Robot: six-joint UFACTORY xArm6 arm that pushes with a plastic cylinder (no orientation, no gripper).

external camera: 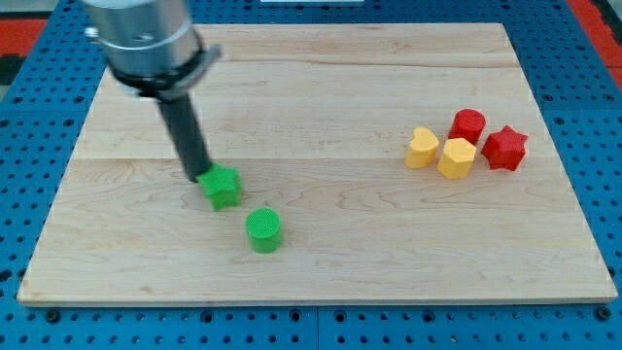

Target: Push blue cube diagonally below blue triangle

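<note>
No blue cube and no blue triangle show anywhere on the wooden board [321,87]. My tip [198,176] rests at the upper left edge of a green star-shaped block [223,187], touching it or nearly so. A green cylinder [263,229] stands a little below and to the right of that block. The rod rises from the tip toward the view's top left.
At the view's right is a tight cluster: a yellow heart-like block [422,148], a yellow hexagonal block [456,157], a red cylinder-like block [467,125] and a red star-shaped block [504,148]. A blue pegboard [603,146] surrounds the board.
</note>
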